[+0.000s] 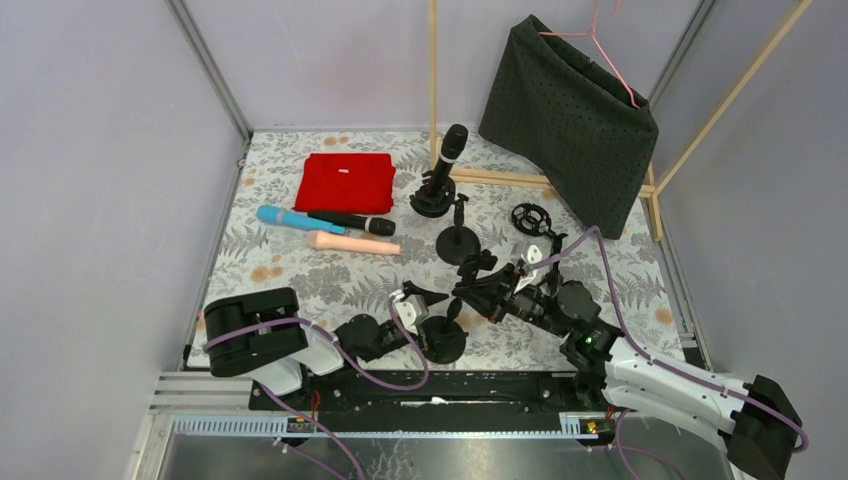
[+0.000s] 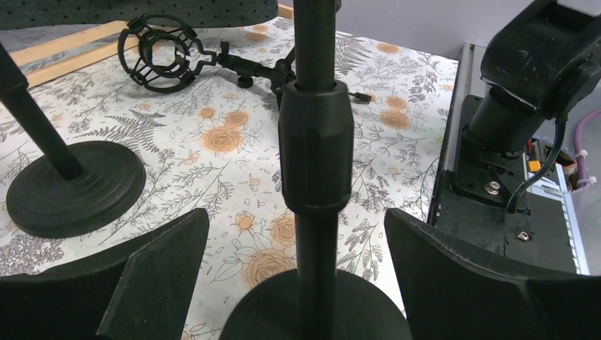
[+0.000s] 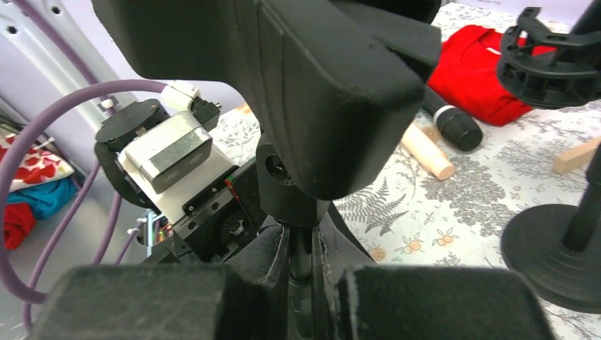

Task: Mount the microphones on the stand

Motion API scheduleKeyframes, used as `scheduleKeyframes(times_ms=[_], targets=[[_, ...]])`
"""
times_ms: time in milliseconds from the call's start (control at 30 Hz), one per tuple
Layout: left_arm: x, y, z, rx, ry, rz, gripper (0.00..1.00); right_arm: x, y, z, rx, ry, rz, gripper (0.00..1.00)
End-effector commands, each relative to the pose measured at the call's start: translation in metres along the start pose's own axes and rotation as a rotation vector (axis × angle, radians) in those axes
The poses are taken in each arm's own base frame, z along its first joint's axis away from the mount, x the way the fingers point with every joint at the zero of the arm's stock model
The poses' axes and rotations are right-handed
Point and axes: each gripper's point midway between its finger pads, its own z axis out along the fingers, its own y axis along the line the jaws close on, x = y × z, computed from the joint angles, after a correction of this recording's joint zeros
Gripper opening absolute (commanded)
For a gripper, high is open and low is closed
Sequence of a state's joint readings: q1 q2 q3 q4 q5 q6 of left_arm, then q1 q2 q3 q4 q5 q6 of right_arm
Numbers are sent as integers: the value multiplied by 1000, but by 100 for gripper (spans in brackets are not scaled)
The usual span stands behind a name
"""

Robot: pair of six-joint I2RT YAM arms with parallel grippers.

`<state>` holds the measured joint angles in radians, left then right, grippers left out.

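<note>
Top external view: black stands with round feet sit on the desk [image 1: 620,290], which is covered by a pale flower-print sheet. The near stand [image 1: 443,342] has a flat matte disc foot and a thin rod with a thick barrel-shaped collar partway up.

The left arm lies low along the front edge with its elbow folded and its wrist pointing at the near stand. The left tool [image 2: 296,227] is spread wide. Its broad black wedge-shaped fingers [image 2: 149,283] stand on either side of the rod without touching it.

The right arm reaches in from the right of the near stand, with its wrist held roughly level. The right tool [image 3: 301,283] is clamped on the stand's thin upper rod, which the right wrist view shows as a narrow bar pinched between two blocky fingers.

Beyond the near stand and to its left, three slim microphones lie flat and close together: a blue microphone [image 1: 285,217], a black microphone [image 1: 352,223] and a smooth peach microphone [image 1: 352,243]. A folded red cloth [image 1: 345,182] lies just past them.

Straight beyond the near stand, an upright black microphone [image 1: 450,150] leans in the far stand [image 1: 432,205]. A middle stand [image 1: 458,240] sits between the near and far stands. A black ring-shaped cage mount [image 1: 532,217] lies beyond the near stand to its right. Farther that way, a dark dotted fabric [image 1: 570,120] hangs from a pink hanger.
</note>
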<state>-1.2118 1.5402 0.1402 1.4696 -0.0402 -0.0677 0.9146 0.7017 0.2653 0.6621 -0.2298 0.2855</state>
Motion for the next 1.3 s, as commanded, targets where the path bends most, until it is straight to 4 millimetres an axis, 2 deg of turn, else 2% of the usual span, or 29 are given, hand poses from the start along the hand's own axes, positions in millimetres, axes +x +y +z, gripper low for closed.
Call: scheduleKeyframes(times_ms=[0, 100, 233, 367, 700, 933, 1133, 1267], targets=[[-37, 13, -1, -88, -140, -95, 99, -48, -5, 3, 66, -138, -90, 0], [-25, 31, -10, -210, -79, -159, 99, -51, -17, 3, 128, -125, -149, 0], [-18, 41, -25, -285, -13, -193, 99, -55, -35, 3, 218, -115, -215, 0], [-20, 49, -40, -356, 30, -237, 99, -57, -49, 5, 287, -121, -253, 0], [-3, 87, -71, -717, 189, -372, 99, -51, -83, 13, 488, -108, -309, 0], [4, 91, -74, -794, 234, -408, 99, -44, -87, 13, 624, -82, -341, 0], [1, 94, -75, -820, 247, -400, 99, -37, -70, 28, 682, -43, -337, 0], [-6, 101, -87, -873, 224, -407, 99, -35, -59, 35, 711, -40, -296, 0]])
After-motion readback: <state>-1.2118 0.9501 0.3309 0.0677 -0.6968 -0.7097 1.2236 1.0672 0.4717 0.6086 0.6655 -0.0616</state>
